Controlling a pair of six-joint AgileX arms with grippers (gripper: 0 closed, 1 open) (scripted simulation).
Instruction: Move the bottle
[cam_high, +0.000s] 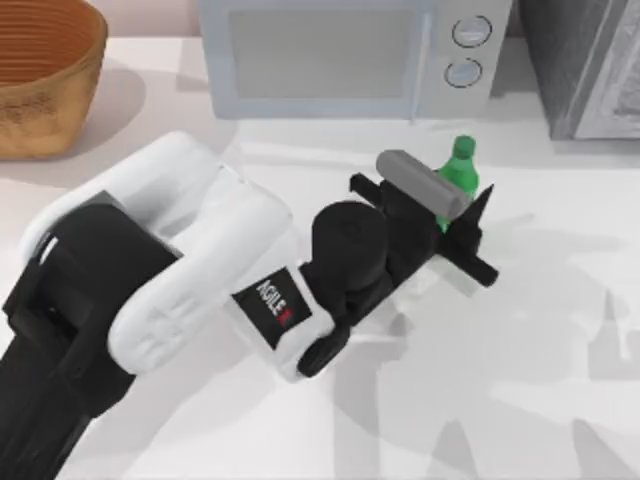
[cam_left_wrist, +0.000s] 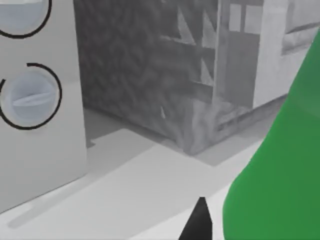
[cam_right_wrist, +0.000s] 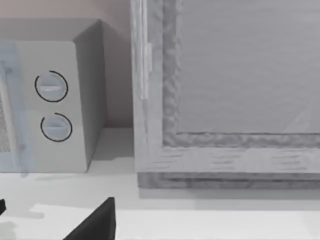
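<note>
left arm (cam_high: 190, 270): white rounded shells, black joints, black label w/ white "agilex" text + red mark.

bottle (cam_high: 461, 166) lower body hidden behind left gripper (cam_high: 468, 222)

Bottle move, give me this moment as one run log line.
left gripper: at bottle, grip unclear | bottle: upright, before microwave | right arm: parked

White table (cam_high: 560, 330); microwave (cam_high: 340, 55) at back, wicker basket (cam_high: 40, 75) left; grey cabinet (cam_high: 590, 65) right
</note>
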